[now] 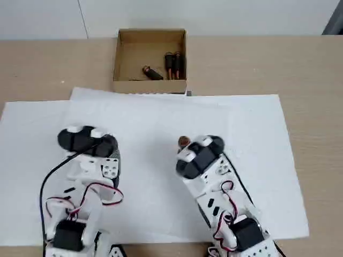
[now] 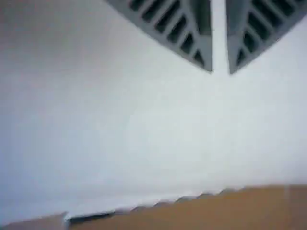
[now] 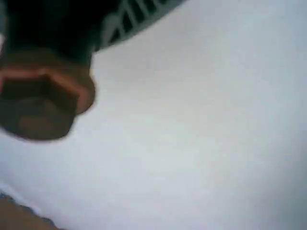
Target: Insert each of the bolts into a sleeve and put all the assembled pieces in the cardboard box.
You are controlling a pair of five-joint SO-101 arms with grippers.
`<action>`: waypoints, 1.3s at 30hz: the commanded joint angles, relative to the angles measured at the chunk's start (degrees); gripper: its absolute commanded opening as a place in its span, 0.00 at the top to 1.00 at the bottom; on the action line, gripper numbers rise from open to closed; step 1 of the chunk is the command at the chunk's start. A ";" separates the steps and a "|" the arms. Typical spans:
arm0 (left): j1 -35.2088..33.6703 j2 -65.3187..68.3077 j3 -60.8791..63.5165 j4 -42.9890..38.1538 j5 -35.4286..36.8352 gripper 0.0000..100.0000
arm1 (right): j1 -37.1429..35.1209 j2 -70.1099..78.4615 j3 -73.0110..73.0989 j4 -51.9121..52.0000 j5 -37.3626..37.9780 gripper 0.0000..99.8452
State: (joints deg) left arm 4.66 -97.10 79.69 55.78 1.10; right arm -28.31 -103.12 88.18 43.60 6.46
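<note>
Right gripper (image 1: pixel 187 148) clamped on a bolt (image 3: pixel 42 101), hex head showing, over the white paper (image 1: pixel 161 123). Left gripper (image 2: pixel 219 70): fingers a narrow slit apart, empty, above the paper's left part.

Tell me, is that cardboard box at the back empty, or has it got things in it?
Not empty: the cardboard box holds three dark pieces, lying toward one side of its floor.

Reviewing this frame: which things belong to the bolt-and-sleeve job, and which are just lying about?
Job: cardboard box; assembled pieces inside it; hex bolt held by right end effector.
Lying about: white paper sheet; wooden table.
</note>
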 commanded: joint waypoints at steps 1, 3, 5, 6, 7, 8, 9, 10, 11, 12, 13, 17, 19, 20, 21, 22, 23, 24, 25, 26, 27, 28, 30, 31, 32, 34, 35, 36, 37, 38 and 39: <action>-4.40 -0.62 4.44 -6.07 -4.40 1.00 | 4.44 -0.04 -5.01 2.33 -2.64 1.00; -5.36 -0.62 7.08 -8.53 -5.98 1.00 | 5.85 -0.04 -7.65 5.85 -3.60 1.00; -5.63 -0.62 8.75 -9.85 -6.59 1.00 | 6.37 0.13 -10.64 8.13 -5.54 1.00; -5.36 -0.62 9.27 -10.46 -6.42 1.00 | 6.37 0.22 -12.22 8.92 -5.71 1.00; -5.19 -0.62 9.80 -10.99 -6.42 1.00 | 6.37 0.66 -13.63 9.36 -5.54 1.00; -5.19 -0.62 10.24 -11.34 -6.33 1.00 | 6.37 1.63 -15.21 9.54 -5.45 1.00; -5.19 -0.62 11.03 -11.78 -6.33 1.00 | 6.64 3.30 -17.05 9.63 -4.75 1.00; -5.19 -0.62 12.00 -12.31 -6.33 1.00 | 6.73 5.05 -18.55 9.63 -4.22 1.00; -5.19 -0.62 13.14 -12.75 -6.42 1.00 | 6.73 7.52 -20.40 9.45 -3.78 1.00; -5.27 -0.62 14.20 -13.10 -6.42 1.00 | 6.73 10.24 -22.51 9.19 -3.69 1.00; -5.27 -0.62 15.08 -13.36 -6.42 1.00 | 6.73 13.49 -24.79 8.75 -3.69 1.00; -5.19 -0.62 16.48 -15.38 -6.42 1.00 | 6.81 27.38 -33.14 4.88 -3.60 1.00; -5.19 -0.62 16.57 -16.00 -6.42 1.00 | 6.81 34.24 -37.63 2.42 -3.52 1.00; -5.19 -0.62 16.66 -16.00 -6.42 1.00 | 6.81 37.49 -39.74 1.10 -3.52 1.00; -5.19 -0.62 16.75 -16.00 -6.42 1.00 | 6.81 40.84 -42.02 -0.40 -3.34 1.00; -5.19 -0.62 17.01 -16.00 -6.42 1.00 | 6.81 44.26 -44.40 -1.63 -2.64 1.00; -5.19 -0.62 17.01 -16.00 -6.42 1.00 | 6.81 47.60 -46.59 -2.95 -1.58 1.00; -5.19 -0.62 17.01 -16.00 -6.42 1.00 | 6.81 51.12 -48.79 -4.26 -0.35 1.00; -5.19 -0.62 17.01 -16.00 -6.42 1.00 | 6.81 54.46 -51.08 -5.76 0.53 1.00; -5.19 -0.62 17.01 -16.00 -6.42 1.00 | 6.81 57.80 -53.45 -6.99 1.14 1.00; -5.19 -0.62 17.01 -16.00 -6.42 1.00 | 6.81 61.14 -55.65 -8.22 1.49 1.00; -5.19 -0.53 17.01 -15.91 -6.42 1.00 | 6.81 64.31 -57.76 -9.45 1.93 1.00; -5.19 -0.26 17.01 -14.86 -6.42 1.00 | 6.81 70.55 -62.42 -11.65 3.08 1.00; -5.19 -0.53 17.01 -13.45 -6.42 0.99 | 6.81 73.63 -64.88 -12.62 3.60 1.00; -5.10 -0.62 17.01 -12.75 -6.42 0.99 | 6.81 76.62 -67.34 -13.49 4.04 1.00; -5.10 -0.62 17.01 -12.66 -6.42 0.99 | 6.81 82.42 -72.44 -14.64 5.01 1.00; -5.10 -0.62 17.01 -12.66 -6.51 0.99 | 7.08 85.23 -74.99 -15.08 5.54 1.00; -5.10 -0.62 17.01 -12.66 -6.51 0.99 | 7.16 87.87 -77.45 -15.60 5.89 1.00; -5.10 -0.62 17.01 -12.66 -6.51 0.99 | 7.25 90.59 -80.00 -16.13 6.24 1.00; -5.19 -0.62 17.01 -12.66 -6.51 0.99 | 7.34 93.23 -82.37 -16.57 6.51 1.00; -5.19 -0.62 17.01 -12.66 -6.51 0.99 | 7.34 95.78 -84.92 -16.66 6.95 1.00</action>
State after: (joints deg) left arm -0.44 -97.10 97.01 42.95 -5.05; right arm -21.63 -12.48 12.92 29.36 12.18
